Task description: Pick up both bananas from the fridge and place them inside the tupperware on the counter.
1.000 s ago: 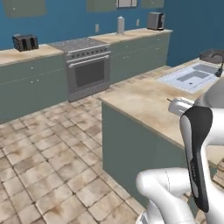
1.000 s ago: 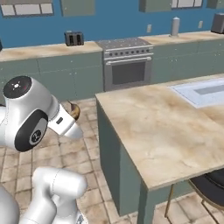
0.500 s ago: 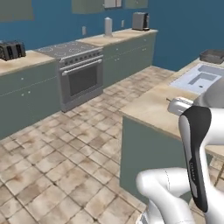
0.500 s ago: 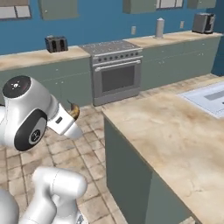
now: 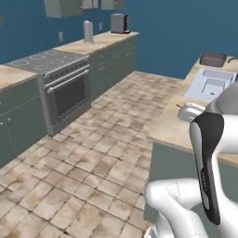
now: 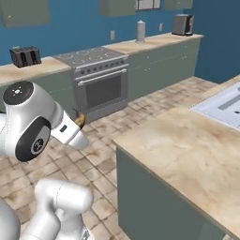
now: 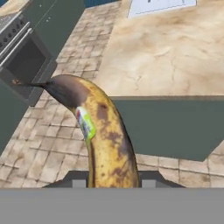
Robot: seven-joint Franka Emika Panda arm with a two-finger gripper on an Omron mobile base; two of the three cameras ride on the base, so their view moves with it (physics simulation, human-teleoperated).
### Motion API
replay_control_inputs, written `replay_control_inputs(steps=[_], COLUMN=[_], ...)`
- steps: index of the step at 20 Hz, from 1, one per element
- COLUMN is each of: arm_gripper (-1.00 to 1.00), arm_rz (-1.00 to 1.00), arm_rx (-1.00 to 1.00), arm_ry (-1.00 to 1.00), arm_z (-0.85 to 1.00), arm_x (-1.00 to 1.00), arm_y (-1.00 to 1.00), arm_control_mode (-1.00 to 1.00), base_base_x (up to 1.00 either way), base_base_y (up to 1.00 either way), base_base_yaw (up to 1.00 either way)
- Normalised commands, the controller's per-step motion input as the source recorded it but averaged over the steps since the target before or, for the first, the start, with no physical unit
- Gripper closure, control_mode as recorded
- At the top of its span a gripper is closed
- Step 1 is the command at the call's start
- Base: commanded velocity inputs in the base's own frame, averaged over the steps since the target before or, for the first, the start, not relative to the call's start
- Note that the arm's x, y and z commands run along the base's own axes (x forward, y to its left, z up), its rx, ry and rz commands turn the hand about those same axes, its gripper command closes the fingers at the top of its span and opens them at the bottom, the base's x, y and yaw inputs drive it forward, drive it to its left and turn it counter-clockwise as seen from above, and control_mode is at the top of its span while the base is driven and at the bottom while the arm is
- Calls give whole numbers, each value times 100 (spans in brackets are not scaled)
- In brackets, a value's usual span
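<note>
The banana (image 7: 103, 131) juts well beyond the gripper (image 7: 111, 183) pinching its base, so its tip could clip the counter (image 7: 175, 57) edge and slip free.

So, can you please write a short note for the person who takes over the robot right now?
Gripper: shut on one banana, carried in the air near the edge of the counter.
Tupperware: on the far end of that counter, beyond the sink. It is too small to tell what is inside.
Done: one banana picked up.
Left: put this banana in the tupperware, then check on the other one.
</note>
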Motion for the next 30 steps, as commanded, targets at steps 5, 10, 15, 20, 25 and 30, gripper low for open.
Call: replay_control_inputs(steps=[5,10,15,20,25,30], arm_gripper=[100,100,100,100,100,100], arm_rz=[0,0,0,0,0,0], arm_rx=[0,0,0,0,0,0], arm_ry=[0,0,0,0,0,0], arm_z=[0,0,0,0,0,0], arm_x=[0,0,0,0,0,0], arm_y=[0,0,0,0,0,0], arm_control_mode=[100,100,100,100,100,100], base_base_x=[63,64,69,76,93,97], base_base_y=[100,100,100,100,100,100], base_base_yaw=[-38,-40,-44,-50,-66,-70])
